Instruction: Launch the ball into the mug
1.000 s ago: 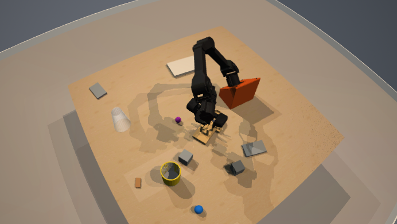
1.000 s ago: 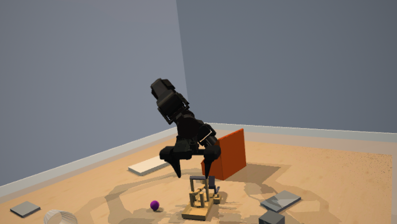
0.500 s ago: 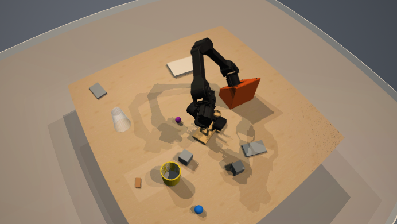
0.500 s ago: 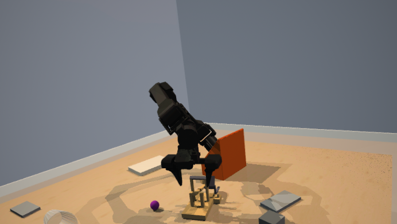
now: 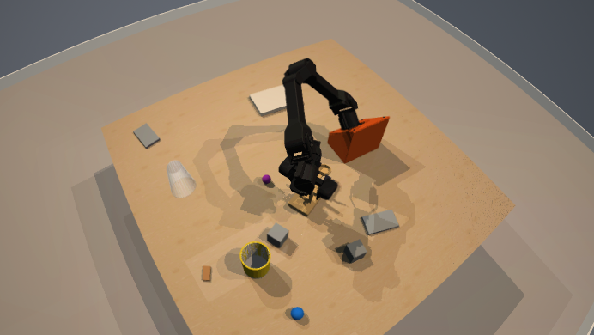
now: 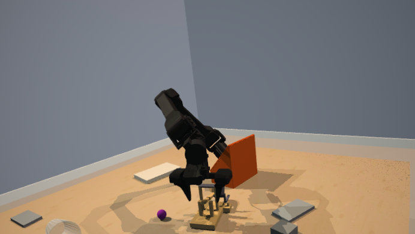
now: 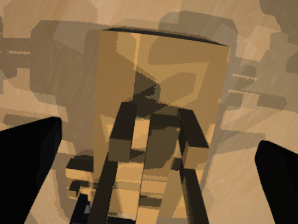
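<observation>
The wooden catapult (image 5: 302,206) (image 6: 201,224) (image 7: 160,65) stands on the table under the hand. Its round cup end (image 5: 324,166) shows just behind the hand in the top view; no ball can be made out in it. My gripper (image 6: 204,200) (image 7: 163,140) is open and empty, above the catapult, with its fingers on either side of the uprights. A purple ball (image 5: 266,179) (image 6: 161,214) lies on the table to the left of the catapult. A blue ball (image 5: 297,313) lies near the front edge. The yellow mug (image 5: 256,271) stands upright in front of the catapult, to the left.
A grey block (image 5: 278,234) lies between catapult and mug; another (image 5: 354,251) (image 6: 283,228) is right, near a grey slab (image 5: 380,222) (image 6: 294,210). An orange wedge (image 5: 366,139) (image 6: 244,163) stands at the arm's base. A ribbed white cup (image 5: 180,182) (image 6: 63,228) is left, an orange piece (image 5: 206,273) beside the mug.
</observation>
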Robot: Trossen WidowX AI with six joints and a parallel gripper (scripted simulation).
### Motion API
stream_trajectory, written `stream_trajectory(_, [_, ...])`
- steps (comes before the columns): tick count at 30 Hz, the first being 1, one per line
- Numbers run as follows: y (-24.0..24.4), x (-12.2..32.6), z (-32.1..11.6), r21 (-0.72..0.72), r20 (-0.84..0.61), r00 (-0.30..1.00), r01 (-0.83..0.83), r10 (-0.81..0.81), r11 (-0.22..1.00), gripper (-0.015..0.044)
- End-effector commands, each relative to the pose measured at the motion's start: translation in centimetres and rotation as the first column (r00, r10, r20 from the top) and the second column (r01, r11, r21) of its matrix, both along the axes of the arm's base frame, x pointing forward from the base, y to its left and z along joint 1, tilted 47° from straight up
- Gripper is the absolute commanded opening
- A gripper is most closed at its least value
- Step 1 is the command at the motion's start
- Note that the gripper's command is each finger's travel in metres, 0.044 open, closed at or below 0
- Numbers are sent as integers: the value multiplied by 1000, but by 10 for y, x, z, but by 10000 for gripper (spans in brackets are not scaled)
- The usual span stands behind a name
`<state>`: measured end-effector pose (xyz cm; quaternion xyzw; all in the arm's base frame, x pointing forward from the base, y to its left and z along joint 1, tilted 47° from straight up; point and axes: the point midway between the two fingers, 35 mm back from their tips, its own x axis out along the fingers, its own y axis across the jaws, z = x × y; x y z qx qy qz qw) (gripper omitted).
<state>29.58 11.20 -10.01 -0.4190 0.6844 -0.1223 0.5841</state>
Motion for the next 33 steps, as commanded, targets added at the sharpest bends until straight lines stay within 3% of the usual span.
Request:
stream_trajectory(1, [-7,-1,-7,-7,-7,1000,-8,7,1000,440])
stream_trajectory(25, [-31,-1,-29,-9,-7,1000,-7,7,1000,440])
stream_trajectory(33, [-29,0,-26,-3,0,1000,1,-1,1000,230])
